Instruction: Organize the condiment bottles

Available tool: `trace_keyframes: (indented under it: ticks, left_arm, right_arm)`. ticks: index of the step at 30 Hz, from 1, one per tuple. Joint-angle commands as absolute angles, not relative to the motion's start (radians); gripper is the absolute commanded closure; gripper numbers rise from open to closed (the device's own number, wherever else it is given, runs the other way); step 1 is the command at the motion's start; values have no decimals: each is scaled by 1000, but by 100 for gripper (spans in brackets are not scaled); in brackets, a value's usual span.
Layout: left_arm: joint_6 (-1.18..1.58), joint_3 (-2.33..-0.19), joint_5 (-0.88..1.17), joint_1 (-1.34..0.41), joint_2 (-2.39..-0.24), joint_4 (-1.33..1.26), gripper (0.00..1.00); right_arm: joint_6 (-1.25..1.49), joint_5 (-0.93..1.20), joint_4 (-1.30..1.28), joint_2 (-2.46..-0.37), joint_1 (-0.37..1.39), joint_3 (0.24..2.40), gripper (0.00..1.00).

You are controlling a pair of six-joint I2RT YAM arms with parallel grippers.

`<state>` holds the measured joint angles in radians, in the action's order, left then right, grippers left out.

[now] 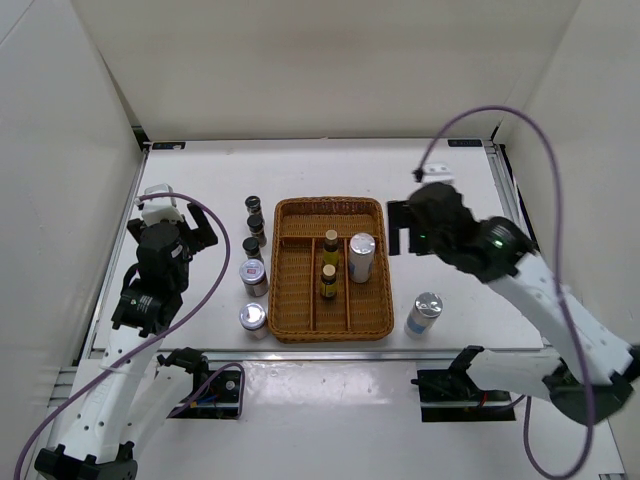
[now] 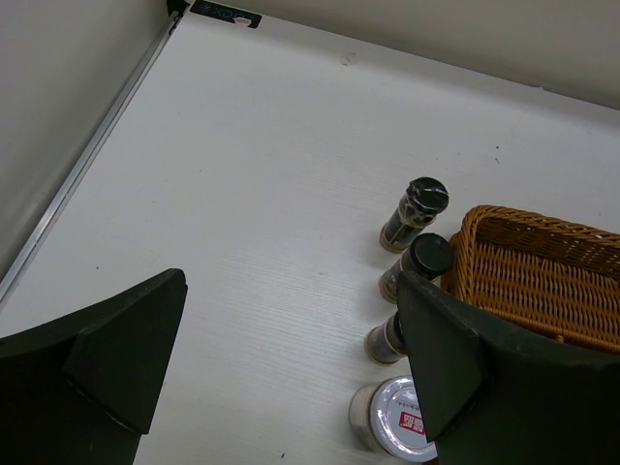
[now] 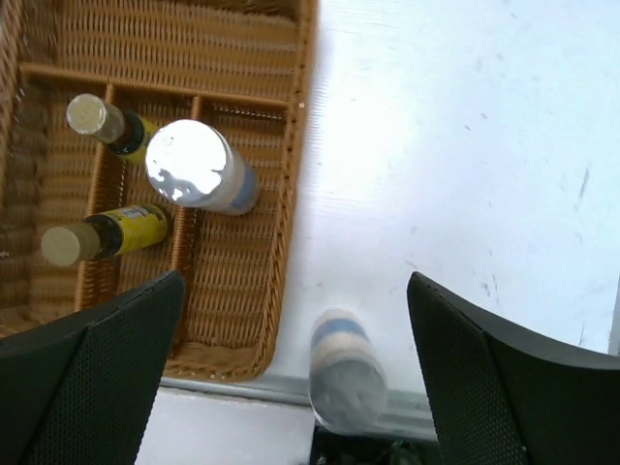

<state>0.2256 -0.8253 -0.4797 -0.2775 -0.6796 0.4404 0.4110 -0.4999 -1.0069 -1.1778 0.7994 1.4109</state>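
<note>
L gripper (image 2: 291,378) hangs spread wide, nothing betw its fingers, over bare table (image 1: 300,170) left of the bottle row. R gripper (image 3: 300,387) is likewise spread & empty, over table just right of tray (image 1: 330,338). Just left of tray, in a far-to-near line: far dark bottle (image 1: 254,205), mid dark bottle (image 1: 257,225), near dark bottle (image 1: 251,246), far jar (image 1: 253,276), near jar (image 1: 253,318). In tray, mid lane: far amber bottle (image 1: 331,243), near amber bottle (image 1: 328,281); right lane: tray cylinder (image 1: 361,257); all standing. Loose cylinder (image 1: 425,313) stands right of tray, close to table's near edge, blurred in R wrist view. In L wrist view near dark bottle is partly behind a finger, and far jar is cut off by finger & frame. Walls (image 1: 300,70) close off left, far & right sides. Open tabletop lies far of tray & on both sides.
</note>
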Motion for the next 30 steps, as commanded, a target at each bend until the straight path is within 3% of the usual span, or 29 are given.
trace_keyframes:
  ticks: [1, 9, 19, 23, 25, 30]
  left_arm:
    - [221, -821, -459, -281, -669, 428, 0]
    - [221, -811, -459, -281, -660, 428, 0]
    - [221, -811, -459, -281, -660, 428, 0]
    - [221, -811, -459, -281, -660, 428, 0]
    - [221, -811, -459, -281, -660, 428, 0]
    - [221, -811, -459, -281, -660, 428, 0]
  right_arm:
    - [533, -542, -1202, -1097, 776, 1376, 3]
    - [779, -433, -1267, -907, 776, 1073, 9]
    - [876, -319, -1152, -910, 776, 891, 13]
    - [876, -319, -1140, -922, 776, 879, 23]
    - [885, -342, -1153, -913, 776, 909, 38]
    - [871, -459, -1252, -888, 776, 1047, 54]
